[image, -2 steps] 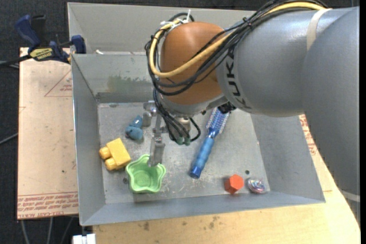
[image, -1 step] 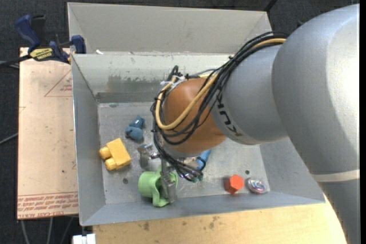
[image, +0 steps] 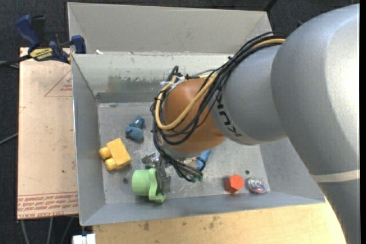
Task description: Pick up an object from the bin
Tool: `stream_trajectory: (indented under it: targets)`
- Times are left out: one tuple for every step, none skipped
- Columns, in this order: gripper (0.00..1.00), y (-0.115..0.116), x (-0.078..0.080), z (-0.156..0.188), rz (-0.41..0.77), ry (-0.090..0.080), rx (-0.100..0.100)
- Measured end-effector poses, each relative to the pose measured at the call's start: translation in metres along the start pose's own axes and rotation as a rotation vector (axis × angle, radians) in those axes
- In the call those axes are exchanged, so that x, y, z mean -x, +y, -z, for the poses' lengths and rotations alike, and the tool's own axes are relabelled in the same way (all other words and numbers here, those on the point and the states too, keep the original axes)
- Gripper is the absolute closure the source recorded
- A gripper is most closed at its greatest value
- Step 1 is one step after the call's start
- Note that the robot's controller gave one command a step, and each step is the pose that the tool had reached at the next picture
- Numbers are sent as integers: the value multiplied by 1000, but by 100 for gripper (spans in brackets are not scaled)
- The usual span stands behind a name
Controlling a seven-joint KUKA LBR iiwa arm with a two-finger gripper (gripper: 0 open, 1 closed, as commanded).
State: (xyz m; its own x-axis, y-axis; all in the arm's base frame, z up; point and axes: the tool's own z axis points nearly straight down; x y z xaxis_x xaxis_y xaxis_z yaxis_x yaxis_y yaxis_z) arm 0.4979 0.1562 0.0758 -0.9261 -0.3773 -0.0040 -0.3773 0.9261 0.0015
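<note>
Hanging the gripper [image: 161,173] just beside the green cup [image: 145,182], lower centre of frame; not revealing whether open or closed; grasping and lifting remaining.

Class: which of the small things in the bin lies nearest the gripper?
The light-green cup-shaped thing at the front wall, right beside the gripper; the yellow block and orange piece lie apart.

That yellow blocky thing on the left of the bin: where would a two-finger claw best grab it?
Probably from straight above, across the two flat sides of the yellow block. It lies flat on the bin floor with bare space round it, so there looks to be room on either side.
</note>
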Motion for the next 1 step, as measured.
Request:
stream_trajectory:
  targets:
    - [100,25,1,166,-18,-7,-1]
